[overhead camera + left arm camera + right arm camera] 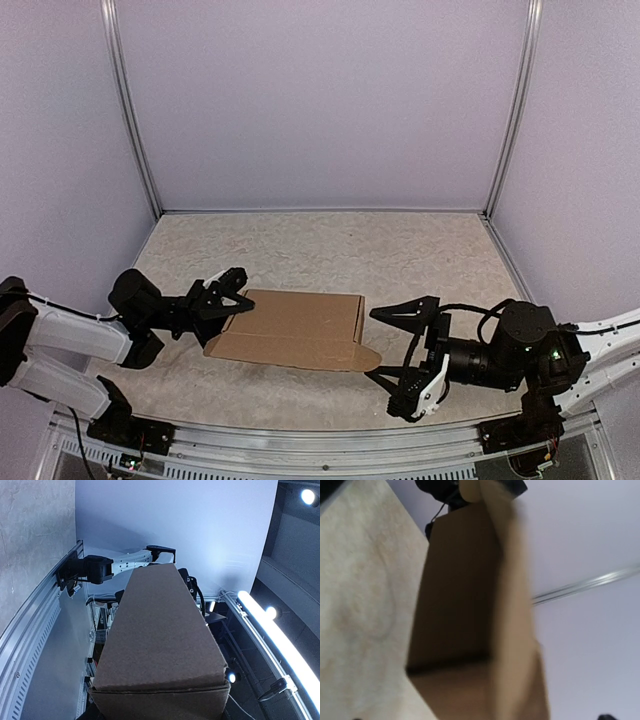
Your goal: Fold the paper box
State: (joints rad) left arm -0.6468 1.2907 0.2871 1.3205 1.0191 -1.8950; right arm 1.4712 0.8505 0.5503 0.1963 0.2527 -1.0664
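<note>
Paper box: slim brown carton, held up above table, mid-workspace, long axis left-right. Rounded flap open at right near corner.
Left gripper: at carton's left end, jaws narrow, apparently pinching its edge. Fingers hidden in wrist view, carton fills it.
Right gripper: spread wide, holding nothing, just off right end. Right wrist view blurred.

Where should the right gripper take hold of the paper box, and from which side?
Probably its right end, approached from the right. The paper box is held in the air, its length running left to right; the left gripper is at its left end, and the right gripper, open, faces the free end, where a rounded flap sticks out at the near corner.
</note>
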